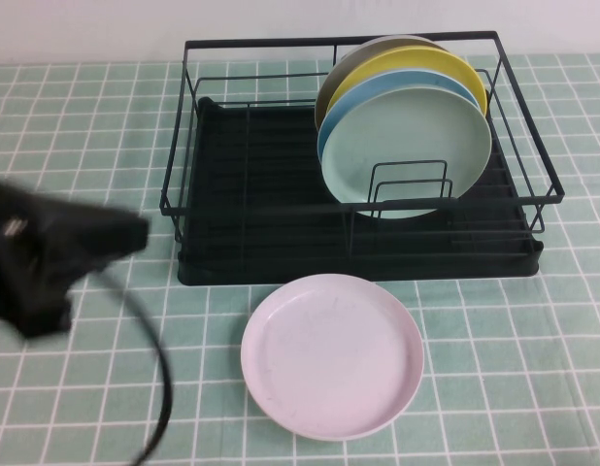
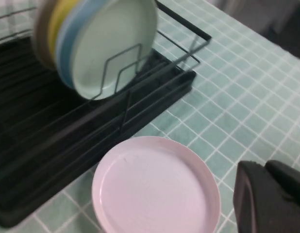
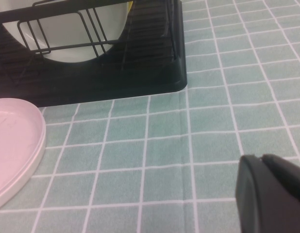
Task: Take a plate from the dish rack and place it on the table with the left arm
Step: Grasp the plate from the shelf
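The mint-green plate stands upright at the front of a row of plates in the black dish rack, leaning on a wire divider. It also shows in the left wrist view and the right wrist view. My left gripper is over the table to the left of the rack, apart from it, blurred. In its wrist view the left gripper is shut and empty. My right gripper is shut and empty, low over the tiles right of the rack.
A sky-blue plate, a yellow plate and a grey plate stand behind the mint-green one. A pale pink-white plate lies flat on the table in front of the rack. A black cable trails from the left arm.
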`<state>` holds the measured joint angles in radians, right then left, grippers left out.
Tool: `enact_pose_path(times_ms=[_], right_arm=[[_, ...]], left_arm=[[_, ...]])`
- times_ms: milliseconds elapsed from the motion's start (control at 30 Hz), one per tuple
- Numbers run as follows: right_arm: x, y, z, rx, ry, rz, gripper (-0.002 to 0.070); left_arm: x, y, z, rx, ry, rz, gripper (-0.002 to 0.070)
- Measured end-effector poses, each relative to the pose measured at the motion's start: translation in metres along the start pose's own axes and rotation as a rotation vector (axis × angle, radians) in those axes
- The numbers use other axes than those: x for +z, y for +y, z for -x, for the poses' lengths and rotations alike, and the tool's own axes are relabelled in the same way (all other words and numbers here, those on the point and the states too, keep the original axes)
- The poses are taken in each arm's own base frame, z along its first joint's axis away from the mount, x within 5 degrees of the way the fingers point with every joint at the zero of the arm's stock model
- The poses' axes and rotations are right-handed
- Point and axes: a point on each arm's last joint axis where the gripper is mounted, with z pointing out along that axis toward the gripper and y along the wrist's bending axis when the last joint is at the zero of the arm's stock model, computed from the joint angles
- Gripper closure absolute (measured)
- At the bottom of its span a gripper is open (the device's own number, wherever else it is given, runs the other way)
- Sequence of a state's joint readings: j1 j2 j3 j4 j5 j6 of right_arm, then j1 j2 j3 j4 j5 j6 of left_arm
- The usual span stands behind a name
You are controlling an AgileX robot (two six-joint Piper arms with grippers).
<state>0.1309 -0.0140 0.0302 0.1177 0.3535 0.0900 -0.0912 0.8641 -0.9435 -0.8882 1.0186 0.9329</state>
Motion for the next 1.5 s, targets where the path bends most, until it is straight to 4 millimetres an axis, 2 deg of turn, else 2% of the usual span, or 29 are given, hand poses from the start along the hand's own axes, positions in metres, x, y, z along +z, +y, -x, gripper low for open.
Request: enact_pose_path(times_ms=[133,200,400,500,600,700,833,1300,1500], right_arm=[[0.0,0.0,0.0,0.0,0.0,0.0,0.0694],[0.0,0.0,0.0,0.0,0.0,0.0,0.0694],[0.0,0.0,0.0,0.0,0.0,0.0,0.0694],[0.0,0.0,0.0,0.0,0.0,0.0,0.0694],[0.0,0.0,0.0,0.0,0.0,0.0,0.0694],[0.0,0.0,0.0,0.0,0.0,0.0,0.0694],[0.0,0.0,0.0,0.0,0.0,0.0,0.0694],[0.0,0.0,0.0,0.0,0.0,0.0,0.0694],[0.0,0.0,0.0,0.0,0.0,0.0,0.0694]], left_arm=[[0.04,0.034,0.031,0.092,0.077,-0.104,0.0679],[0.067,0.048,0.046,0.142,0.117,-0.144,0.0679],[0.154,0.07,0.083,0.227,0.216,-0.28,0.0679],[0.192,0.087,0.095,0.215,0.238,-0.344,0.0679],[0.228,0.109,0.104,0.205,0.237,-0.326,0.0679],[0.252,0.12,0.107,0.261,0.275,-0.27,0.0679],[0.266,0.119,0.111,0.33,0.301,-0.236,0.0679],[0.28,0.117,0.109,0.439,0.279,-0.219,0.0679],[0.299,0.097,0.103,0.552,0.297,-0.264,0.0679]])
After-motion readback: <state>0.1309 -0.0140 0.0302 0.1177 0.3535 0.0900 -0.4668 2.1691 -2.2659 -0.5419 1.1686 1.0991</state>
